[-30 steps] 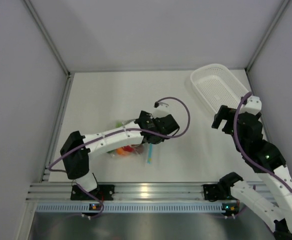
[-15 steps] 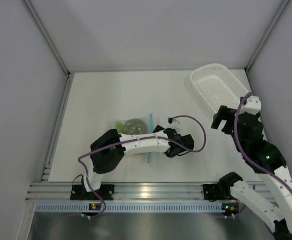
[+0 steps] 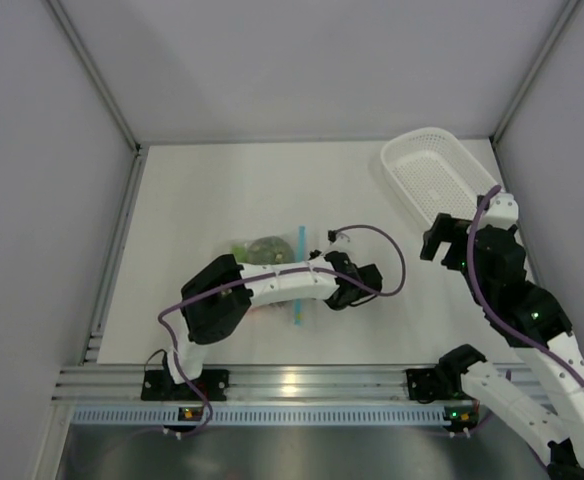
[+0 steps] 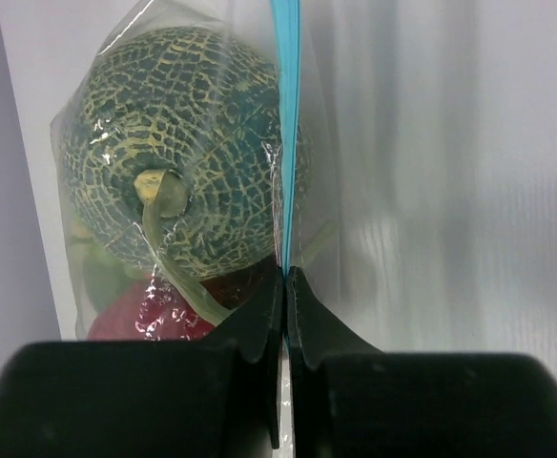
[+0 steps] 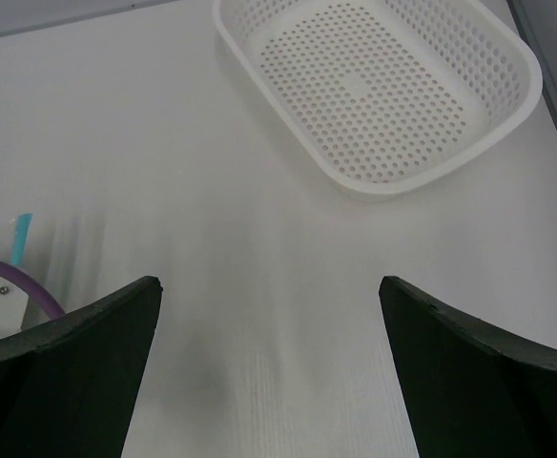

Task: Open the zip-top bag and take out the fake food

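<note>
Much of the small, crinkly clear zip-top bag (image 3: 247,247) is hidden in the top view. The left arm's white forearm (image 3: 272,283) crosses over its near half, so only the far part and both ends of the light blue zip strip (image 3: 301,240) show. The bag lies on the white table (image 3: 202,200), left of the middle and nearer the near edge than the far one.

The left gripper (image 4: 285,277) can be made out from above. Its wrist camera shows the two black fingers pressed together on the zip strip, which runs straight away from them. Left of the strip, inside the plastic, sits the grey-green netted toy melon (image 4: 188,153) with its pale stem. Below it a red toy piece (image 4: 150,310) is cut off by the gripper body. A green shape at the bag's left side is too blurred by glare to name.

The right gripper (image 5: 269,281) hangs over bare table toward the right edge, its fingers spread wide with nothing between them; only their tips enter its view. The white perforated plastic basket (image 5: 364,183) sits in the far right corner, one end cropped by the wrist frame.
</note>
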Controlling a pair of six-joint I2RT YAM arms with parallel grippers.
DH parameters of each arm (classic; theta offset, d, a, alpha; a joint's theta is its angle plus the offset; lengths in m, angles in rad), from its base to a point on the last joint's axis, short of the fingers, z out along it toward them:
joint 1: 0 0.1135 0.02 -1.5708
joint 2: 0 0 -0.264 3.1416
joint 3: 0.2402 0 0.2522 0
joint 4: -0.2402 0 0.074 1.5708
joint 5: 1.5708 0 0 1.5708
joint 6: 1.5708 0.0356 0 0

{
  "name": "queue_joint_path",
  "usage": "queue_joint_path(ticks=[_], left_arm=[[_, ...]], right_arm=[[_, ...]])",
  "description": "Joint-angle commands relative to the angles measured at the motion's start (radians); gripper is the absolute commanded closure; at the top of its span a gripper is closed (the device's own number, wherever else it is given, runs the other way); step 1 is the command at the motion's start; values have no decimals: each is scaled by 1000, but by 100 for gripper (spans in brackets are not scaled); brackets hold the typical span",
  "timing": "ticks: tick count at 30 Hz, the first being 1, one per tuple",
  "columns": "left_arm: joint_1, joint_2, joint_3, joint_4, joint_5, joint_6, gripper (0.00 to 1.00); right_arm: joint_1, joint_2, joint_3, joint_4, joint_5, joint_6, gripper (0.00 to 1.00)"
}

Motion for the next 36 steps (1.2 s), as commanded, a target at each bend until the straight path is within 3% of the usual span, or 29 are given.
queue_joint_path(ticks=[1, 12, 16, 19, 26, 28, 31, 36], left_arm=[[25, -76, -2, -26, -38, -17, 100], [134, -228, 112, -22, 0, -23, 100], [165, -267, 197, -20, 25, -12, 100], [179, -294, 255, -19, 36, -22, 100], [284, -325, 344, -17, 171, -127, 100], [306, -336, 343, -17, 206, -199, 100], [343, -354, 318, -13, 252, -307, 100], [387, -400, 234, 41, 310, -485, 100]], right_arm=[[10, -12, -18, 39, -19, -12, 1], [9, -20, -74, 117, -127, 25, 1], [10, -60, -139, 239, -182, 33, 1], [10, -70, -171, 313, -312, -3, 0], [10, 44, -180, 453, -937, -125, 5], [26, 96, -165, 473, -1017, -138, 7], [108, 138, -142, 482, -984, -174, 6], [275, 221, -91, 484, -688, -245, 6]])
